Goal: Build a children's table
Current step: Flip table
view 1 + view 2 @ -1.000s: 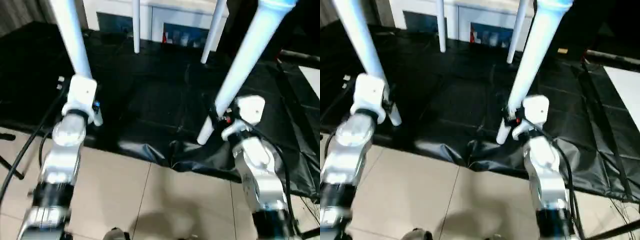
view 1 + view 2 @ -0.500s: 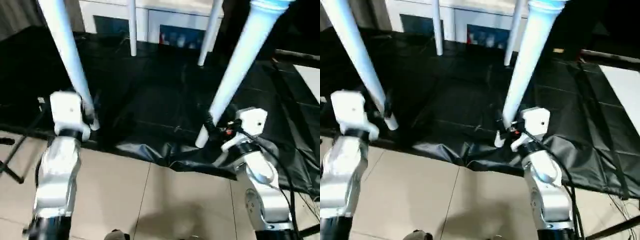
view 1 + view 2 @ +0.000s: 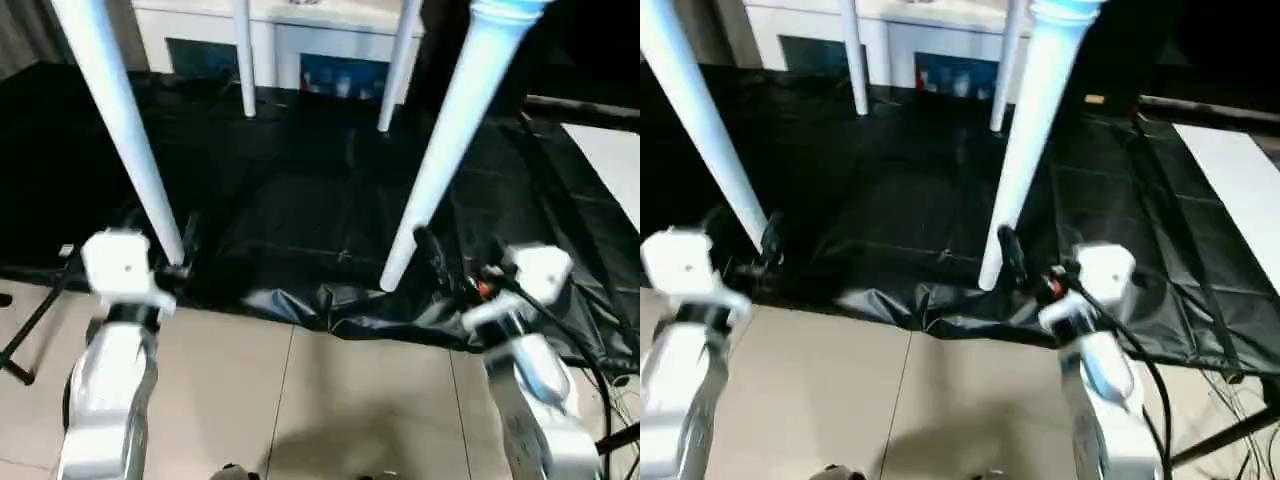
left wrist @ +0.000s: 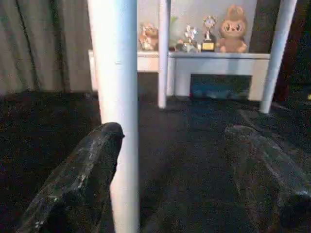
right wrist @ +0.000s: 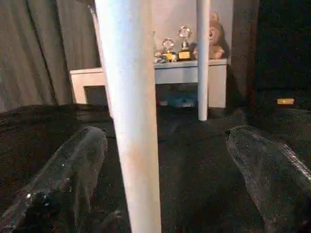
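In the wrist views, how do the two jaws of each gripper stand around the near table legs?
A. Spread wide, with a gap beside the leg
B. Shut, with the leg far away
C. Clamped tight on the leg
A: the left gripper and the right gripper both have jaws spread, the near left leg and near right leg standing between them with open space beside.
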Motion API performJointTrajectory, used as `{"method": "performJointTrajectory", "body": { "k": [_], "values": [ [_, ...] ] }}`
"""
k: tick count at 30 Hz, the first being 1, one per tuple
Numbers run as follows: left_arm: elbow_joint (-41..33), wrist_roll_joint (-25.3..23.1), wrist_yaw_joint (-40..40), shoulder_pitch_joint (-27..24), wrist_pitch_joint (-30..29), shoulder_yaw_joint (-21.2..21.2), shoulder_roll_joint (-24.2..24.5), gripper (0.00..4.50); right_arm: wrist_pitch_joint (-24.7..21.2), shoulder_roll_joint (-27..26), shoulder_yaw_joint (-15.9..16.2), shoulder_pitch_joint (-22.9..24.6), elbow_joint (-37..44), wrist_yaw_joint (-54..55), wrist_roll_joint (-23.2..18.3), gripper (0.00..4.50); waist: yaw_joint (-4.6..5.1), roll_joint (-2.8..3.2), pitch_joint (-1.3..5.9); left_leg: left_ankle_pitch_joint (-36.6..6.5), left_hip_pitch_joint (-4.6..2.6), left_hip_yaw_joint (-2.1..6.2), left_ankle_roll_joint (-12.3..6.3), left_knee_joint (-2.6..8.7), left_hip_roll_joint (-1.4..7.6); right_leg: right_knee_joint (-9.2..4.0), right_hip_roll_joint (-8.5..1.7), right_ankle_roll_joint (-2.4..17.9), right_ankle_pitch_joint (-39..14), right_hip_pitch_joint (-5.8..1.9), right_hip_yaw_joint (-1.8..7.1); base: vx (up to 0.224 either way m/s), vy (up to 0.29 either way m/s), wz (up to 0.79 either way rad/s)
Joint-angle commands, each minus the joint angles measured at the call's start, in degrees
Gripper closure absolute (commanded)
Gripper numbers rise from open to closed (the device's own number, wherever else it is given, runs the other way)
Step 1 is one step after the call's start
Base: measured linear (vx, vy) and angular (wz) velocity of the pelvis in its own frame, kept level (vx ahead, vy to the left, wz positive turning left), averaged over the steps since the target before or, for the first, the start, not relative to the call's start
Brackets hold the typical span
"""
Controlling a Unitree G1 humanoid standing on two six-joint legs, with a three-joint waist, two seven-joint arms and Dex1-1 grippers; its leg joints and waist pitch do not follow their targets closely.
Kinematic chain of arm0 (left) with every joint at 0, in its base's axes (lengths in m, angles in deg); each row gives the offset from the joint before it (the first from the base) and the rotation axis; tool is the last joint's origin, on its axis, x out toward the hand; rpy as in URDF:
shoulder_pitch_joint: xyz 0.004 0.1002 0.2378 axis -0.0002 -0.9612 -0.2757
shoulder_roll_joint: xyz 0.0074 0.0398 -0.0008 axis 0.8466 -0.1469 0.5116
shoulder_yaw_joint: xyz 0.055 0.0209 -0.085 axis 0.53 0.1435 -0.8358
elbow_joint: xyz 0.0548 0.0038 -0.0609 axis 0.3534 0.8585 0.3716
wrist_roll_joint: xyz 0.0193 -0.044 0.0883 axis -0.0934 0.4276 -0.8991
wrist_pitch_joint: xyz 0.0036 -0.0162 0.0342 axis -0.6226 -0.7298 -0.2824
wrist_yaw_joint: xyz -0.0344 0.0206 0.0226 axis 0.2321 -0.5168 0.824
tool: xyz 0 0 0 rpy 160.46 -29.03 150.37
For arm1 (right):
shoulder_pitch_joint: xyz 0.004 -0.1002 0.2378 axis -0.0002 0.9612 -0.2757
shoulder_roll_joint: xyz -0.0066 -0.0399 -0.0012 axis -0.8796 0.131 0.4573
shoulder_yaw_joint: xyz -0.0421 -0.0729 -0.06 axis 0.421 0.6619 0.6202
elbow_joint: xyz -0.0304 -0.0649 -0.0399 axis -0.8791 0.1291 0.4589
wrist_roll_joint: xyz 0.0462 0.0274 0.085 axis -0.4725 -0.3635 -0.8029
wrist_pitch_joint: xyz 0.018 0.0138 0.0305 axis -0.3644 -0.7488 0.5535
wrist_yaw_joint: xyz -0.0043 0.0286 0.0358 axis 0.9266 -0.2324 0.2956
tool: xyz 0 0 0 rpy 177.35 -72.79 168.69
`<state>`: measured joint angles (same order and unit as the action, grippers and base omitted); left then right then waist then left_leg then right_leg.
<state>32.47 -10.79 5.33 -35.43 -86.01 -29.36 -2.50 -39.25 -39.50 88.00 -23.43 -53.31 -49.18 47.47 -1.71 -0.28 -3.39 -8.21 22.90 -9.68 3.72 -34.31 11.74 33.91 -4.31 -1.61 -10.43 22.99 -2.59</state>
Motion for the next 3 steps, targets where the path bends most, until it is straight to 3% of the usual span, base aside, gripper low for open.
{"method": "performJointTrajectory", "body": {
  "k": [1,2,3],
  "values": [
    [-2.78,-1.23,0.87,-1.18,-3.97,2.64,0.84,0.70,-4.16,1.00,-0.83,1.83,1.80,1.14,0.10,0.05,0.43,0.92,2.31,-38.88,-2.77,1.48,3.53,5.19,0.59,-6.72,-1.63,1.13,-34.89,0.44,0.61,0.000,0.000,0.00],
    [-3.11,-1.85,0.93,-1.37,-4.67,3.21,1.16,0.70,-5.02,1.19,-0.88,2.21,1.94,1.31,0.16,0.05,0.52,1.06,1.97,-40.57,-3.28,1.44,3.54,5.00,0.45,-7.40,-1.40,0.65,-36.78,0.95,0.19,0.000,0.000,0.00],
    [-2.82,-3.38,0.66,-1.31,-5.70,4.08,1.51,0.70,-6.83,1.84,-0.94,1.94,0.78,2.08,1.68,0.05,1.24,1.13,1.59,-44.06,-3.70,1.84,3.74,5.28,0.38,-8.13,-0.77,-0.64,-39.38,0.29,-1.61,0.000,0.000,0.00]
  ]
}}
